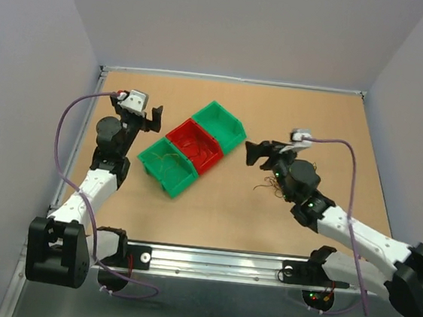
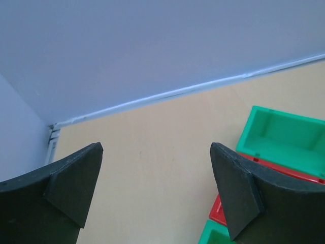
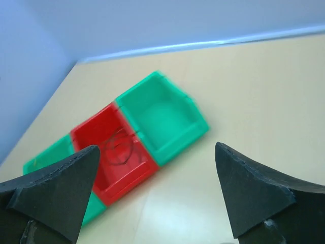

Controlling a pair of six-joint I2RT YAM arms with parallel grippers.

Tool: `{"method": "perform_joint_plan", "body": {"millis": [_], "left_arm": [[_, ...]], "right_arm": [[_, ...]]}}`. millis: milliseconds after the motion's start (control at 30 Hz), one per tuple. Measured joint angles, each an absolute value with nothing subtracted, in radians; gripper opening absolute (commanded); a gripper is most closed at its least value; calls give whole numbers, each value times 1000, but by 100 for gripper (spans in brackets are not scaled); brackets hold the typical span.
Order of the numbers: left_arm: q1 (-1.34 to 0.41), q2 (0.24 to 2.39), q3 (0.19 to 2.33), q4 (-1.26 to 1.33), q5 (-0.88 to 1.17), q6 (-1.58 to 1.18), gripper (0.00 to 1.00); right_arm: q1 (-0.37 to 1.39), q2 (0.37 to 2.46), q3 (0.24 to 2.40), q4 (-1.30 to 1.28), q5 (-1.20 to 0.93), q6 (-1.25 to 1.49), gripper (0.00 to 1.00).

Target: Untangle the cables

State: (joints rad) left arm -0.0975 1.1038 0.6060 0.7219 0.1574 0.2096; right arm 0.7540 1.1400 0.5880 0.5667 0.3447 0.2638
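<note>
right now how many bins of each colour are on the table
green bins: 2
red bin: 1
total: 3

The plain tan wooden desk [image 1: 227, 221] carries a red plastic bin [image 1: 181, 131] between a far green plastic bin [image 1: 234, 124] and a near green plastic bin [image 1: 180, 185]. Thin red curly wires [image 3: 119, 147] show against the red bin, and a dark brown wire clump [image 1: 271, 186] shows against the tan. The arms are white and black, with matt black fingers [image 2: 76, 188] and purple cables [image 1: 64, 124].
</note>
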Motion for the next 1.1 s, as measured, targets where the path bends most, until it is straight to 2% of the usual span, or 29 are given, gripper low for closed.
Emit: {"method": "perform_joint_plan", "body": {"millis": [100, 167, 267, 400, 500, 600, 667, 767, 867, 1100], "left_arm": [[-103, 1098, 602, 737, 318, 181, 93], [-189, 1098, 605, 704, 347, 189, 93], [-453, 1118, 623, 650, 344, 268, 93], [-690, 1193, 686, 587, 364, 353, 91], [-735, 1283, 780, 530, 364, 397, 91], [-739, 1356, 846, 521, 361, 410, 93], [-739, 1385, 856, 537, 360, 404, 96], [-739, 1394, 827, 562, 356, 399, 96], [-740, 1385, 756, 596, 338, 389, 96], [-740, 1317, 679, 600, 316, 387, 96]], "right_arm": [[751, 911, 572, 319, 610, 406, 100], [749, 823, 574, 179, 710, 476, 98], [748, 758, 575, -39, 825, 591, 93], [747, 849, 592, -297, 891, 706, 92], [747, 973, 635, -392, 901, 751, 92], [733, 1065, 666, -452, 910, 794, 86], [702, 1080, 671, -472, 911, 809, 77], [655, 1088, 671, -467, 912, 807, 72], [607, 1084, 670, -423, 885, 763, 68], [516, 1112, 670, -206, 713, 636, 67]]}}
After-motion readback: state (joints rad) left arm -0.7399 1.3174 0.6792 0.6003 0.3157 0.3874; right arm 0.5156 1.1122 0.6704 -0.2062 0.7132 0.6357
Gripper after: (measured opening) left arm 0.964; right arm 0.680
